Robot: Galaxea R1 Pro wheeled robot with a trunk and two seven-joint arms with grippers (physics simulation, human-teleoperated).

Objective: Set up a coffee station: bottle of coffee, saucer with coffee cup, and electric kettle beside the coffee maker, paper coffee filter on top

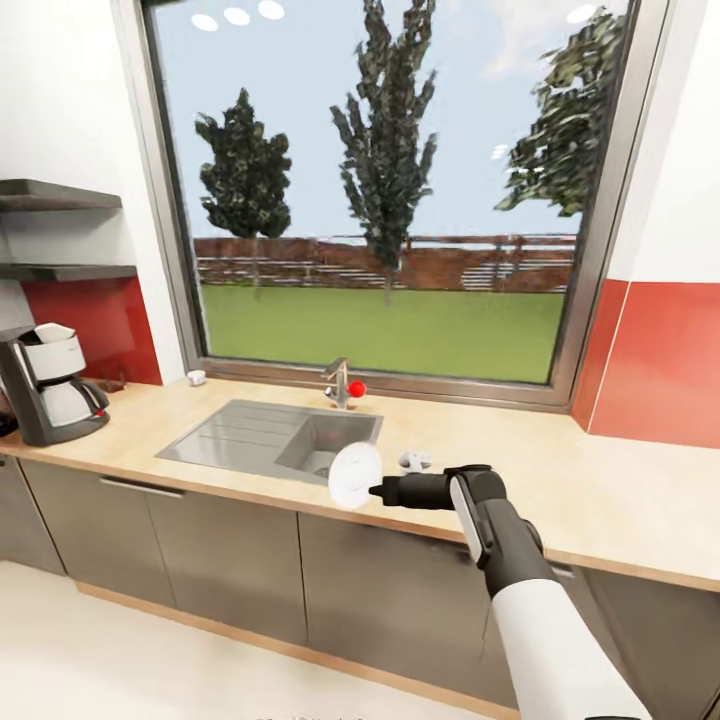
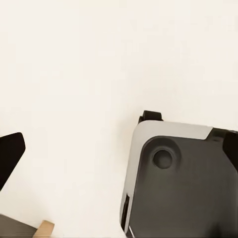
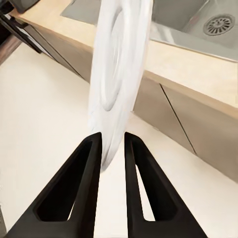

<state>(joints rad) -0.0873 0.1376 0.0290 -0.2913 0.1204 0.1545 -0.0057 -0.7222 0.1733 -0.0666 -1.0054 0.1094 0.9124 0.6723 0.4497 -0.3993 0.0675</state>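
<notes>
Far left of the claw, the tall black-and-white coffee maker (image 1: 52, 382) stands on the long light-wood countertop (image 1: 600, 500) under 2 grey wall shelves (image 1: 60, 232). Just beyond the claw lies the inset steel sink (image 1: 270, 438). The right gripper (image 1: 376, 490) pinches the small round white saucer (image 1: 355, 473) edge-on, its 2 fingers nearly closed.

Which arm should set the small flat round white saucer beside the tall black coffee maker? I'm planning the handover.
The right gripper: it already grips the small flat round white saucer by its edge, above the light-wood countertop. The tall black coffee maker stands far left.
</notes>
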